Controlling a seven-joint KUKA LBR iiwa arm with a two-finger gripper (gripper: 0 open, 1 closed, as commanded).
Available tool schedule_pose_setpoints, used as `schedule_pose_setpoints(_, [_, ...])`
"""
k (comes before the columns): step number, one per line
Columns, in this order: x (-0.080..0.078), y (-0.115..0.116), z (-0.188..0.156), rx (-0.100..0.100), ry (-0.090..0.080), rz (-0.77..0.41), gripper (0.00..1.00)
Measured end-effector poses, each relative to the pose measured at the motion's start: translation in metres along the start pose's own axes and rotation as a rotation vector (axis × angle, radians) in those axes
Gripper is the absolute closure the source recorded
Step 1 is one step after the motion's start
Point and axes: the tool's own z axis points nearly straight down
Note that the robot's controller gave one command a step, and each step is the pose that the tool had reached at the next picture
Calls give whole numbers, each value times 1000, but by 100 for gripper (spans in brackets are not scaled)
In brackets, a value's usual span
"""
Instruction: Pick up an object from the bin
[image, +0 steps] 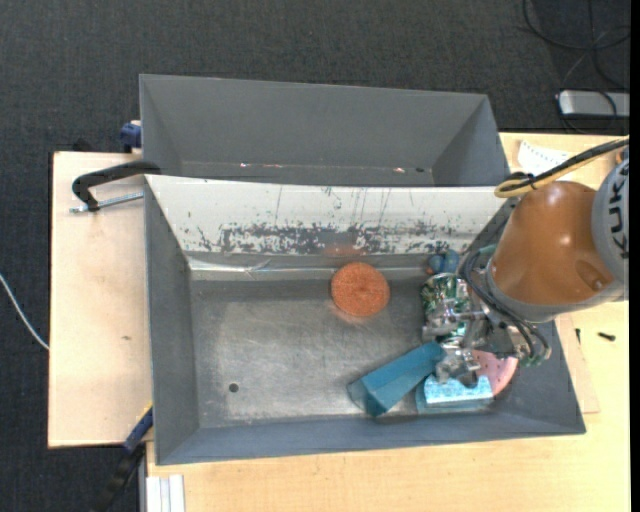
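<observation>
Now, the gripper (455, 366) is low in the lower right part of the frame, and whether it is open or closed I cannot tell, because its own metal parts and cables hide the tip. Its tip stands over a light blue block (458, 394), at the place where this block meets the upper end of a dark teal piece (395, 382). If it touches either of them I cannot say.

The light blue block is flat and rectangular, with a paler, speckled top. It lies close to the bin's (290, 350) lower wall, with its long side running left to right along that wall.

The dark teal piece is longer and looks like a wedge. Its long axis runs from lower left to upper right, with the broad end at the lower left and the narrow end at the gripper. It lies against the left side of the block.

A pink thing (497, 372) lies just to the right of the block, partly under the robot's cables. An orange round pad (360, 290) sits well apart, up and to the left, near the far wall. Above the gripper, the robot's orange cover (550, 250) hides the right corner of the bin.
</observation>
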Motion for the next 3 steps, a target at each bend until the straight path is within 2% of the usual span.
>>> schedule_pose_setpoints(1, [-10,3,-31,-7,8,-91,100])
schedule_pose_setpoints(2, [-35,15,-89,-8,12,-150,100])
schedule_pose_setpoints(3, [-43,23,-148,-5,2,-369,100])
